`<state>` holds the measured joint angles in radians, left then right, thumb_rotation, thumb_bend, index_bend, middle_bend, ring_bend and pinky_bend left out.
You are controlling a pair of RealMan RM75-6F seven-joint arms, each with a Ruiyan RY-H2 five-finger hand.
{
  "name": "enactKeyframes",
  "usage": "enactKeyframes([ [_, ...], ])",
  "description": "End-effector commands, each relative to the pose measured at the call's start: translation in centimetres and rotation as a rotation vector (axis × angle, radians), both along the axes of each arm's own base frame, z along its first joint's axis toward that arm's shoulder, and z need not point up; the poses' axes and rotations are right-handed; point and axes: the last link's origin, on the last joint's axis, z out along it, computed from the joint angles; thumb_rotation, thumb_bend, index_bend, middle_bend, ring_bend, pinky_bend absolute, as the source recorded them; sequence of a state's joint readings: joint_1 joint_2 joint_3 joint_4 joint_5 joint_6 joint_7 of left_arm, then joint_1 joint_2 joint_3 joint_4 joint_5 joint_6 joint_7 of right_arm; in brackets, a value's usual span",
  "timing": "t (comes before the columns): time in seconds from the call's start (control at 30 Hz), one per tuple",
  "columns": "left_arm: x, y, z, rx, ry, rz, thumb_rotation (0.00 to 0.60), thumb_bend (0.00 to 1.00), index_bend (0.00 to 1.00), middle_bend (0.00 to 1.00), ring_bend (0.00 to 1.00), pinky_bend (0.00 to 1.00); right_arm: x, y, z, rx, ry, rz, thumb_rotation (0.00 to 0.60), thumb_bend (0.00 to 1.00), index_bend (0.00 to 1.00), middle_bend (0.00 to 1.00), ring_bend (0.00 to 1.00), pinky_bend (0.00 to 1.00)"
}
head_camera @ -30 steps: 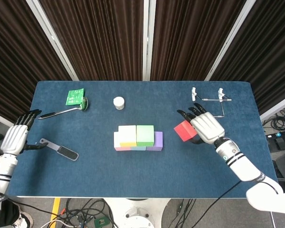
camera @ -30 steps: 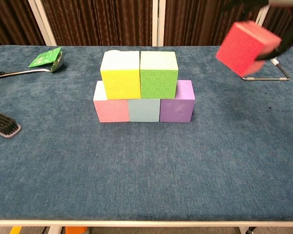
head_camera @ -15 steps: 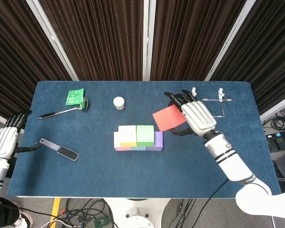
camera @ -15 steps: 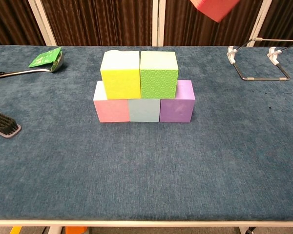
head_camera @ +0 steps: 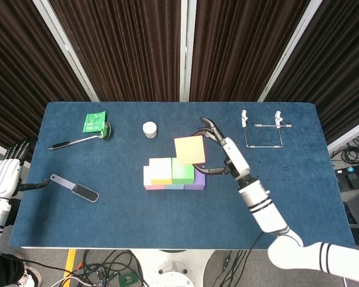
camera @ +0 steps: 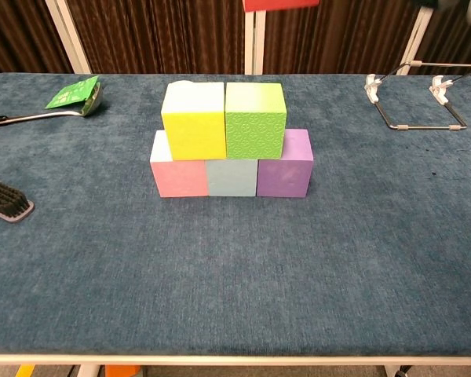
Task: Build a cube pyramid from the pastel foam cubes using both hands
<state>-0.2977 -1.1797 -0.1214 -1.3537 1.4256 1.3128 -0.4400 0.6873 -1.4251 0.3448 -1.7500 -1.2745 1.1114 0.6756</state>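
Right hand (head_camera: 224,154) holds the red cube (head_camera: 189,150), fingers clamped on it, above the green cube (camera: 255,119); left hand (head_camera: 5,174) hangs open off the bench (head_camera: 299,191)

Our right hand (head_camera: 222,152) is raised above the table, fingers curled around the sides of a cube (head_camera: 189,150) that we hold up in the air. The right forearm runs back from it toward the lower right, white with black bands at the wrist. Our left hand (head_camera: 6,174) hangs at the far left edge, holding nothing, with its dark fingers loosely bent and its arm dropping down out of view.
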Motion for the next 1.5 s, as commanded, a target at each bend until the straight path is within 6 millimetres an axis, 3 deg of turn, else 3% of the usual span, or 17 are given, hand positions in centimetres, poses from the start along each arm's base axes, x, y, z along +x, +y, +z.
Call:
enactKeyframes([
  [0.03,-0.2,-0.1,-0.1,-0.001,-0.002,0.000,0.600,0.06,0.08,0.05,0.01,0.07,-1.8,0.5,-2.5,0.011,-0.069,-0.020,0.600,0.19,0.00,0.68,0.12,0.00],
  [0.47,-1.0,-0.3,-0.3,-0.005,-0.024,0.009,0.600,0.06,0.08,0.05,0.01,0.07,-1.6,0.8,-5.7,0.006,-0.177,-0.101,0.600,0.17,0.00,0.67,0.12,0.00],
  [0.67,-0.9,-0.2,-0.1,-0.004,-0.037,0.005,0.600,0.06,0.08,0.05,0.01,0.07,1.2,0.0,-5.3,0.026,-0.108,-0.151,0.600,0.17,0.00,0.67,0.12,0.00],
  [0.9,-0.8,0.0,-0.6,-0.014,-0.045,0.004,0.600,0.06,0.08,0.05,0.01,0.07,2.7,0.0,-5.2,0.123,-0.039,-0.218,0.600,0.17,0.00,0.66,0.12,0.00],
  [1.5,-0.8,0.4,-0.8,-0.019,-0.052,0.011,0.600,0.06,0.08,0.05,0.01,0.07,1.9,1.8,-5.6,0.167,0.040,-0.243,0.600,0.17,0.00,0.66,0.11,0.00],
])
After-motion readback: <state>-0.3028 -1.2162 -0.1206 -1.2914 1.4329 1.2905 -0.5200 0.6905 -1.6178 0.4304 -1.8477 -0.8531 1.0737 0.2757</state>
